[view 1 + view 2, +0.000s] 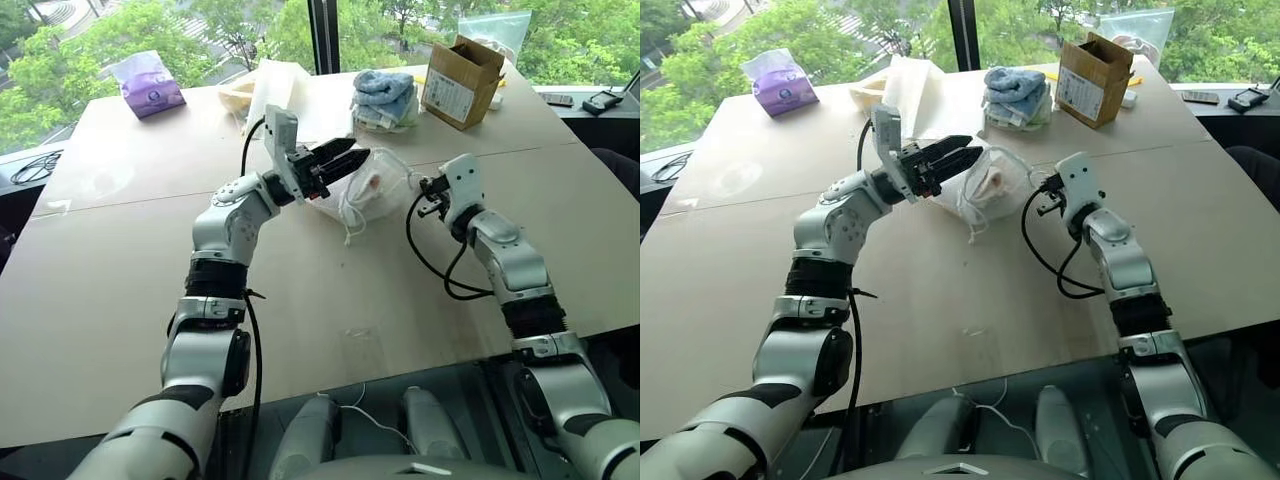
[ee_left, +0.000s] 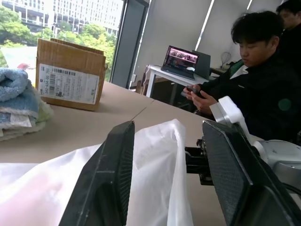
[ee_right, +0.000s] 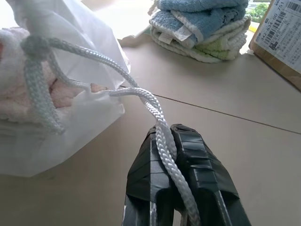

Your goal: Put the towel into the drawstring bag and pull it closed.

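The drawstring bag (image 1: pixel 985 185) lies near the middle of the bench (image 1: pixel 940 300), and the towel (image 3: pixel 21 89) is inside it, showing at the gathered mouth. The right pincer (image 3: pixel 175 155) is pressed together on the white cord (image 3: pixel 141 96), which runs from its fingers back to the bag's mouth. The left pincer (image 1: pixel 955 158) is at the bag's other side with its two black fingers (image 2: pixel 110 174) spread apart and the thin white fabric lying between them.
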